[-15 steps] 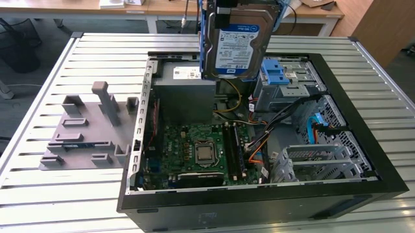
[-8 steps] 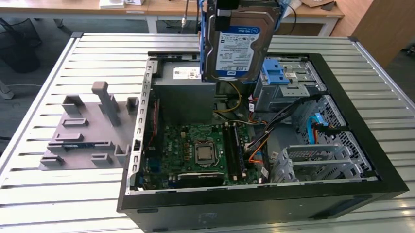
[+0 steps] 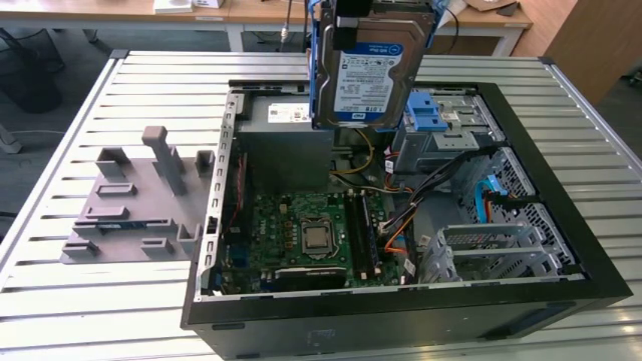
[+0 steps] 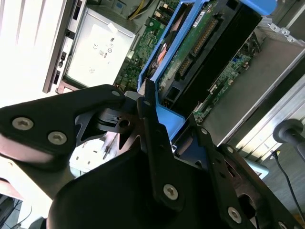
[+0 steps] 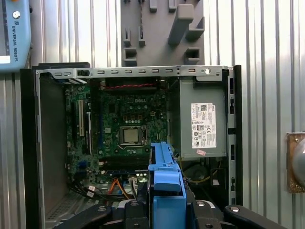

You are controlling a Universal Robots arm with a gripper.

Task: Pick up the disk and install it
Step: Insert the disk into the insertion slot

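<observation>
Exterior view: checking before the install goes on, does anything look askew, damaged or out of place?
Nothing stands out. The disk hangs upright above the open computer case, clamped by its blue bracket in the gripper. No damage shows.

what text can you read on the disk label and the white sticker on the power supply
Label on the disk: blue-and-white, several lines of print, too small to read.
White sticker on the power supply: print and symbols, too small to read.
Nothing on either can be quoted.
</observation>
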